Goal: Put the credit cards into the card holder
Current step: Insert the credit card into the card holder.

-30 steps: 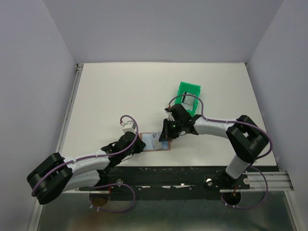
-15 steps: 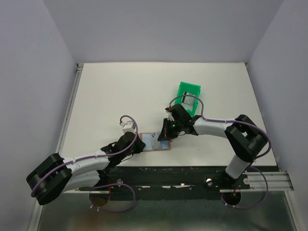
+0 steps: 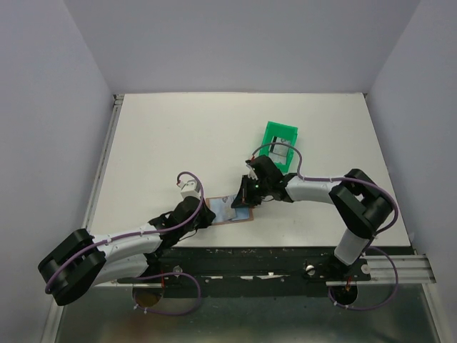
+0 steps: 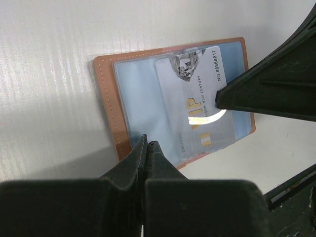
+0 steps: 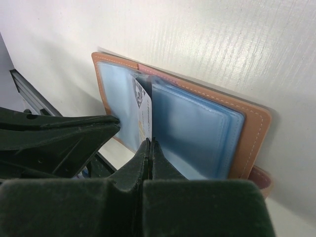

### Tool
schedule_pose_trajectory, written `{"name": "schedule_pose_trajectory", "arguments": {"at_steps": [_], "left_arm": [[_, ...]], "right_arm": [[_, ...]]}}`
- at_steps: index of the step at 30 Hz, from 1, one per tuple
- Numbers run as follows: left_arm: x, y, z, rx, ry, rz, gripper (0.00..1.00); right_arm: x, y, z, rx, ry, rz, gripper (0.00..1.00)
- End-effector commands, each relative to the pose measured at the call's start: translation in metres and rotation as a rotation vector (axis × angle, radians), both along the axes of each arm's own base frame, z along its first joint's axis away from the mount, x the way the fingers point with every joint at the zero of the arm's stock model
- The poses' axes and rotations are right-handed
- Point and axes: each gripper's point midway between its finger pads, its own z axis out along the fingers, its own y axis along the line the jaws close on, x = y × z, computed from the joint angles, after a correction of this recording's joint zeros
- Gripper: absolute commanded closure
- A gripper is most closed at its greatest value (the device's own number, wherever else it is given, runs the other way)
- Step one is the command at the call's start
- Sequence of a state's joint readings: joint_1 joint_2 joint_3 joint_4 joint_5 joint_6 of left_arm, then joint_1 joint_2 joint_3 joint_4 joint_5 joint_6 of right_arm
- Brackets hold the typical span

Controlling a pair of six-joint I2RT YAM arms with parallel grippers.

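**At the table's near edge, both grippers closed at an open card holder**

Near the 6 o'clock edge of the white table [image 3: 178,136], seen from above, the card holder [image 3: 227,211] lies opened out flat. Its tan leather is underneath and its blue sleeves [image 5: 197,133] face up. A green bin [image 3: 270,133] stands well apart from it, toward 1 o'clock.

The left gripper [image 3: 208,214] reaches the holder from 8 o'clock. Its jaws are pressed together with no gap showing. In the left wrist view their tips sit at the holder's 6 o'clock border, on the rim of the sleeves. Whether a thin sleeve is caught between them cannot be told.

The right gripper [image 3: 243,202] comes in from 2 o'clock. Its jaws are also together, clamped on the credit card [image 4: 195,98]. In the right wrist view the card stands nearly edge-on among the sleeves, and its edge runs straight down into the seam between the fingertips.

In the left wrist view the card is silver-grey, printed with "VIP", a number and a diamond figure. It lies over the 3 o'clock half of the holder, and one right finger [image 4: 266,91] touches its 3 o'clock edge. The card's 6 o'clock corner reaches the holder's lower border. How far the card sits inside a sleeve cannot be told.

The holder's snap tab [image 5: 257,178] pokes out at its 4 o'clock corner in the right wrist view.
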State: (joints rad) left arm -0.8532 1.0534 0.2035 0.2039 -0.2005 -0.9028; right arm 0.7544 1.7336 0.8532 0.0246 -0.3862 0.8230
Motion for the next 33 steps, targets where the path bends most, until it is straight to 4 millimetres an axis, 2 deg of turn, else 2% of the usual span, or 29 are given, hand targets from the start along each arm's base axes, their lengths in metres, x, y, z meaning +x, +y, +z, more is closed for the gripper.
{"name": "schedule_pose_trajectory", "arguments": {"at_steps": [1, 6, 14, 18, 20, 26, 29, 33], "left_arm": [[-0.027, 0.025, -0.038, 0.120, 0.116, -0.021, 1.00], [-0.027, 0.023, -0.037, 0.114, 0.119, -0.023, 1.00], [-0.028, 0.024, -0.038, 0.108, 0.122, -0.021, 1.00], [-0.028, 0.024, -0.037, 0.107, 0.119, -0.019, 1.00], [-0.028, 0.024, -0.037, 0.107, 0.119, -0.020, 1.00], [-0.028, 0.025, -0.038, 0.110, 0.121, -0.019, 1.00], [-0.029, 0.025, -0.038, 0.108, 0.120, -0.018, 1.00], [-0.029, 0.026, -0.039, 0.110, 0.122, -0.016, 1.00]], "right_arm": [[-0.006, 0.000, -0.015, -0.001, 0.033, -0.014, 1.00], [-0.012, 0.003, -0.016, -0.001, 0.042, 0.004, 1.00], [-0.019, 0.020, -0.008, -0.033, 0.009, 0.060, 1.00], [-0.024, 0.020, -0.010, -0.081, 0.013, 0.084, 0.99], [-0.024, 0.021, -0.008, -0.091, 0.003, 0.096, 0.94], [-0.020, 0.003, -0.004, -0.188, -0.043, 0.086, 0.65], [-0.017, -0.004, 0.000, -0.226, -0.065, 0.082, 0.58], [-0.016, -0.008, 0.005, -0.249, -0.083, 0.088, 0.55]]}}
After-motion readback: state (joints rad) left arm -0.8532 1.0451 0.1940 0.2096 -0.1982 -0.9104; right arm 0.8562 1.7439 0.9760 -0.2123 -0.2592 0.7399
